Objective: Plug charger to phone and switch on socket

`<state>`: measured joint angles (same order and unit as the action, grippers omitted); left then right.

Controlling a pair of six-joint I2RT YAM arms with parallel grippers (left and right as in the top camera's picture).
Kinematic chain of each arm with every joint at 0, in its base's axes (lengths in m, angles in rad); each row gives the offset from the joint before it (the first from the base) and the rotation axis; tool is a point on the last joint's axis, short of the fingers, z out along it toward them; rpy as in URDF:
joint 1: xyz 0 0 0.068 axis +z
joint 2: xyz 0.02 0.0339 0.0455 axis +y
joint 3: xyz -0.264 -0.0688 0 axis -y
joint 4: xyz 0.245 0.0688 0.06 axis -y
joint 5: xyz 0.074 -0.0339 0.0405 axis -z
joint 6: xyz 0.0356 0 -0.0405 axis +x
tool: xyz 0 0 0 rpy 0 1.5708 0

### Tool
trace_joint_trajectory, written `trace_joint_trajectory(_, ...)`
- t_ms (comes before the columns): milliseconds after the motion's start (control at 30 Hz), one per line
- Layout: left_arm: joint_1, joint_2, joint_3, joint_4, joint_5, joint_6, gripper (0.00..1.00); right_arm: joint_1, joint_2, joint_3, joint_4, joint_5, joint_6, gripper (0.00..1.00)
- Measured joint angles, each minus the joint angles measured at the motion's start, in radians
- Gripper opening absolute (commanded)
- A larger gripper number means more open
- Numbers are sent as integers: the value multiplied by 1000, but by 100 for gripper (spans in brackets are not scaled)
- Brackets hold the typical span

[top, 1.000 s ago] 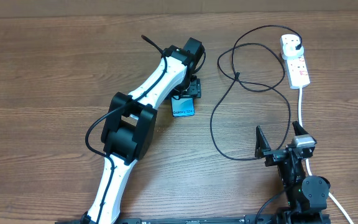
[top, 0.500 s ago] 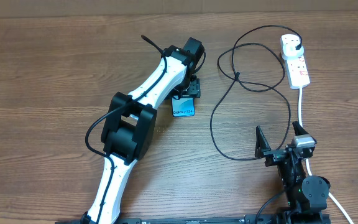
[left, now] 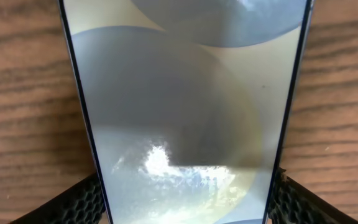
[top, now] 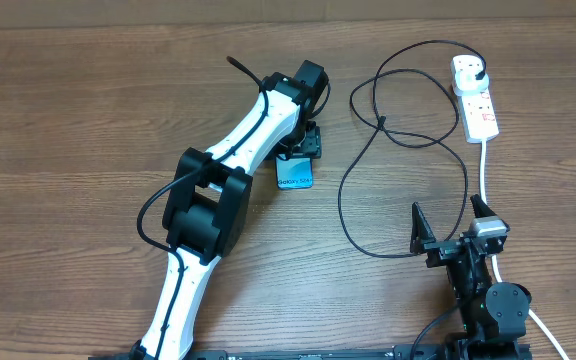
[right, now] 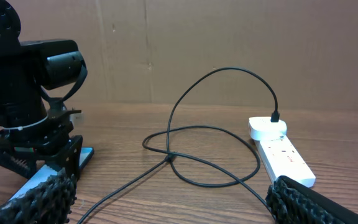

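Left wrist, phone (left: 185,112) between fingers (left: 67,202) (both alongside)

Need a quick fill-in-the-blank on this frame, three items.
1. The phone lies screen-___ on the table.
2. The charger is plugged into the socket but not into the ___.
3. The right hand is ___, holding nothing.
Missing: up; phone; open.

Table (top: 68,120) brown wood grain; phone (top: 295,178) beneath the black left end effector (top: 303,155) light blue, dark lettering; charger cable (top: 380,123) black; power strip (top: 479,105) white, red markings; its cord (top: 484,165) white.
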<state>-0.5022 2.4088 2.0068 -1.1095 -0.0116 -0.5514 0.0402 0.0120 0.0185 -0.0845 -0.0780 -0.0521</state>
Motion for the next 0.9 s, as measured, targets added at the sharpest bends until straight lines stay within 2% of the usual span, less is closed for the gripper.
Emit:
trace_joint_trajectory(433, 0, 16, 38, -60, 16, 0, 75, 0, 0, 0, 0, 0, 0, 100)
trace_joint_trajectory(900, 6, 23, 190, -182, 202, 0, 75, 0, 0, 0, 0, 0, 0, 100)
